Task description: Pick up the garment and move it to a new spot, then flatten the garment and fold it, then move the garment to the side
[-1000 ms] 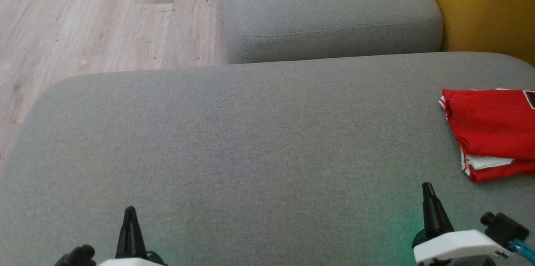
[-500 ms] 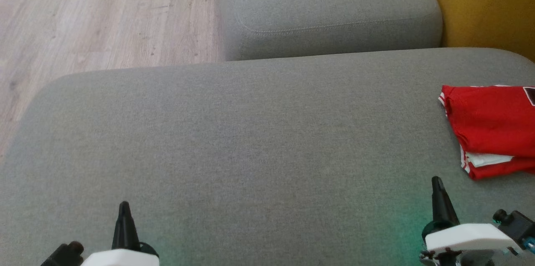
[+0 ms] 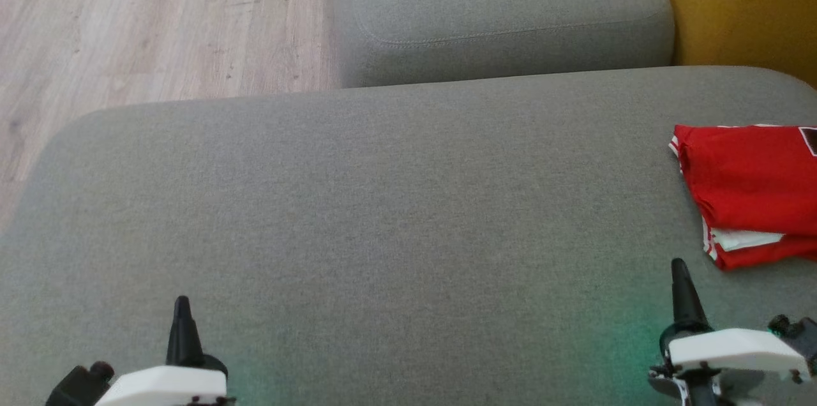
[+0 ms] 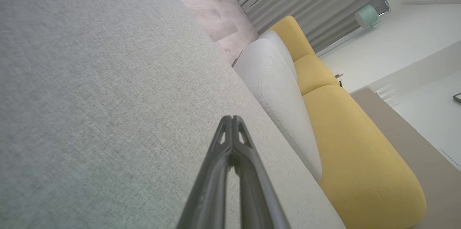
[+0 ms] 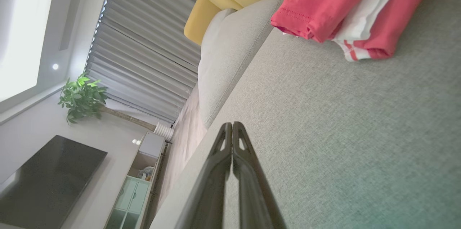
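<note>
Two arms: both low at the near edge of the grey cushion (image 3: 383,202), dark fingers pointing away from the robot.
Task garment (image 3: 747,189): red with white trim, folded, lying on the cushion's right side, partly cut off by the head view's edge.
Pose of left gripper (image 3: 182,313): lower left, over bare fabric, jaws pressed together, holding nothing.
Pose of right gripper (image 3: 680,275): lower right, jaws pressed together and empty, tip near the garment but apart from it.
</note>
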Robot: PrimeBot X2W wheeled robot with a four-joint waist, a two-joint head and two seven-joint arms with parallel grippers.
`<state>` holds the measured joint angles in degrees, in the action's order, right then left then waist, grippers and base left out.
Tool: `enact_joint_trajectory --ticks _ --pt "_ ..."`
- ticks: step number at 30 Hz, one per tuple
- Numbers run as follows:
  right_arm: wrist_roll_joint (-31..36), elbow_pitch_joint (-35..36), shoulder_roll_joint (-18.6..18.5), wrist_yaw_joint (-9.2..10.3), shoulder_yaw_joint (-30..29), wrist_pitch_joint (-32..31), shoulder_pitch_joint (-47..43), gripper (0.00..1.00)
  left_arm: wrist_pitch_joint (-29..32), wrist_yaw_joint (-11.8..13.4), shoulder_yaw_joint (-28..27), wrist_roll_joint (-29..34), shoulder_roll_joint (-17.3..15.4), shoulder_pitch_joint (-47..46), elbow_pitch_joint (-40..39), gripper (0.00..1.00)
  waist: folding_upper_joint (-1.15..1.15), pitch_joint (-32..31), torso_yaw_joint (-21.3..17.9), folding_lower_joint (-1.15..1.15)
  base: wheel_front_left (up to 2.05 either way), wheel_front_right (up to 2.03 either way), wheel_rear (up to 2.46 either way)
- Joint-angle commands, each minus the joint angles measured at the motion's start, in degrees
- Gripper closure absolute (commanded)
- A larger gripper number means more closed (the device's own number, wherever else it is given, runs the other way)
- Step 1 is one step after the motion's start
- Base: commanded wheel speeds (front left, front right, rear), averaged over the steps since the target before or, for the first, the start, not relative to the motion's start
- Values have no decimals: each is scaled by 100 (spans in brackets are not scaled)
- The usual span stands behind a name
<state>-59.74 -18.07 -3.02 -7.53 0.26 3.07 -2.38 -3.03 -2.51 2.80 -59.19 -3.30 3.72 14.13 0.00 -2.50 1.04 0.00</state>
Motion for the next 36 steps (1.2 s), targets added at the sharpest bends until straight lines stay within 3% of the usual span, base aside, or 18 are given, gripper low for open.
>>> enact_joint_trajectory --ticks 1,36 --pt "-189 233 -84 3 22 -51 368 100 34 -45 -193 -177 -56 -339 -159 100 0 9 -3 0 0 0 0" --pt "-2415 359 -77 4 -387 -621 704 100 615 -364 -631 -2448 -47 -792 -55 100 0 192 -74 0 0 0 0"
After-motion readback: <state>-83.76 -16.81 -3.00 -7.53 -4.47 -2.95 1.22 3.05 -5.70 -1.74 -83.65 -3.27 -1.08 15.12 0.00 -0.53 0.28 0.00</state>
